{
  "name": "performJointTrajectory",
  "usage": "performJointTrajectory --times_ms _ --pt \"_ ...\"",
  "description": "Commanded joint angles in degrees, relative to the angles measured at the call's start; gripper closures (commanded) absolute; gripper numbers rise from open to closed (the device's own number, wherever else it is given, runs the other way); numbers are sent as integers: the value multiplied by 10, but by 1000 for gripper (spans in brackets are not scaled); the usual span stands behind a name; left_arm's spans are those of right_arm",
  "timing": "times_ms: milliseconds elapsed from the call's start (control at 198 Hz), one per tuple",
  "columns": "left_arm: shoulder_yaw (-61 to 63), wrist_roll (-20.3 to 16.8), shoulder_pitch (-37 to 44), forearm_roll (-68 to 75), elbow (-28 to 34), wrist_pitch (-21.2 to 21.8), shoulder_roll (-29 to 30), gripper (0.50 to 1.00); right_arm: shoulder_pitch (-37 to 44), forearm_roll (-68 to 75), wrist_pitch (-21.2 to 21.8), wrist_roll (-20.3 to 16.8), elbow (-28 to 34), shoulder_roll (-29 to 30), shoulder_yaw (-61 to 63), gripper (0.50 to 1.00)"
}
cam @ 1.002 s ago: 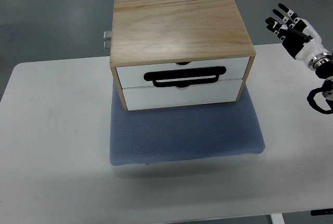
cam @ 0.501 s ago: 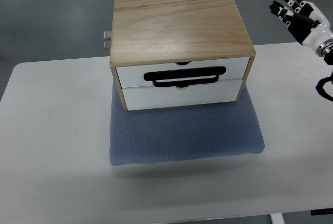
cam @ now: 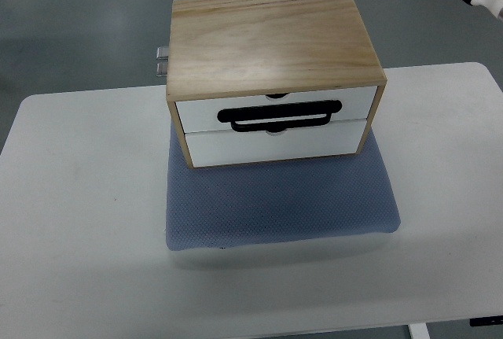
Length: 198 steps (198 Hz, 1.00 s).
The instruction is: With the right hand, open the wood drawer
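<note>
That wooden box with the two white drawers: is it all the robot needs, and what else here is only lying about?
For the job:
- wooden drawer box
- top drawer, shut
- black handle on its front

Just there:
- lower drawer
- blue mat under the box
- white table
- metal fitting at the left side of the box

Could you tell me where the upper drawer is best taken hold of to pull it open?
By the black handle on the upper drawer. It is a wide loop across the front, so fingers would likely hook in from the near side and pull toward the camera.
</note>
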Motion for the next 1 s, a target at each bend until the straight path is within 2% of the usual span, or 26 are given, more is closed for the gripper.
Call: performJointTrajectory --times_ms 0,197,370,451,648,840,997 --pt "0 0 0 0 0 0 0 500 36 1 20 7 11 -19 -35 566" --pt "0 0 0 0 0 0 0 500 116 1 72 10 12 -35 -135 566" --pt "0 1 0 0 0 0 0 500 197 -1 169 9 25 -48 -243 566" --pt "0 0 0 0 0 0 0 500 233 -2 198 8 47 -61 -287 566" --pt "0 0 0 0 0 0 0 500 334 -8 198 3 126 -69 -403 566" --pt "0 0 0 0 0 0 0 500 403 -68 198 -6 207 -43 -474 566" --pt "0 0 0 0 0 0 0 500 427 -89 143 -53 242 -3 -513 566"
